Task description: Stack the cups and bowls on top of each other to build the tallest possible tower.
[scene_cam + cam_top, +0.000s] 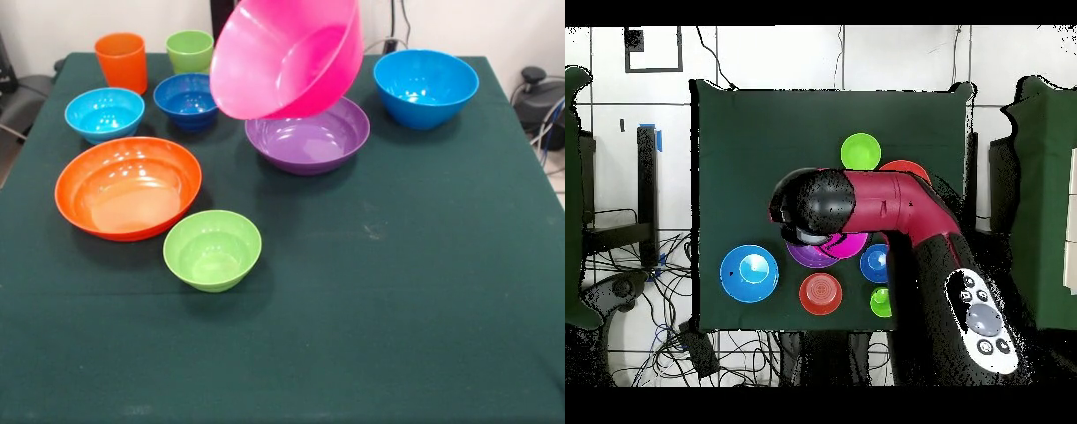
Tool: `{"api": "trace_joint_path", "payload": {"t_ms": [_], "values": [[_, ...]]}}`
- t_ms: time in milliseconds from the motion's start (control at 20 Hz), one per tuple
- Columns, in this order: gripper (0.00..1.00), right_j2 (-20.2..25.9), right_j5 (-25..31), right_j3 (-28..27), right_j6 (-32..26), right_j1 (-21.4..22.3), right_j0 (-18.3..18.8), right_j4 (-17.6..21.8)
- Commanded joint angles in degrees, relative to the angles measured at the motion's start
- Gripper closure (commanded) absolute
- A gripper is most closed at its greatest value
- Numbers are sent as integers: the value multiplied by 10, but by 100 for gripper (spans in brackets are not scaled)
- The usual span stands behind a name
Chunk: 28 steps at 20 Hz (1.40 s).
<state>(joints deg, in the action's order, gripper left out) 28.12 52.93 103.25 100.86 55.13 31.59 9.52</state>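
A large pink bowl (287, 57) hangs tilted in the air just above the purple bowl (308, 135), which rests on the table. The gripper is hidden behind the pink bowl, which it holds up; from overhead the arm's end (810, 208) covers both, with only part of each showing. An orange cup (121, 60) and a lime-green cup (190, 50) stand at the far left. Also on the table are a dark-blue bowl (186, 99), a light-blue bowl (104, 113), a wide orange bowl (128, 187), a small lime-green bowl (212, 250) and a big blue bowl (425, 87).
A small orange bowl (821, 293) shows only from overhead, beside the big blue bowl (749, 272). The dark green cloth (397, 291) covers the table. Cables and equipment lie beyond the table's edges.
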Motion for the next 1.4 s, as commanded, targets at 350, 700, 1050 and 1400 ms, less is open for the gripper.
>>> {"api": "trace_joint_path", "payload": {"t_ms": [350,700,1050,1400], "values": [[100,15,-8,11,-35,0,-11,39],[100,24,-27,38,-40,29,-1,25],[100,31,-76,157,-36,122,16,-31],[100,25,-104,194,-19,136,9,-44]]}}
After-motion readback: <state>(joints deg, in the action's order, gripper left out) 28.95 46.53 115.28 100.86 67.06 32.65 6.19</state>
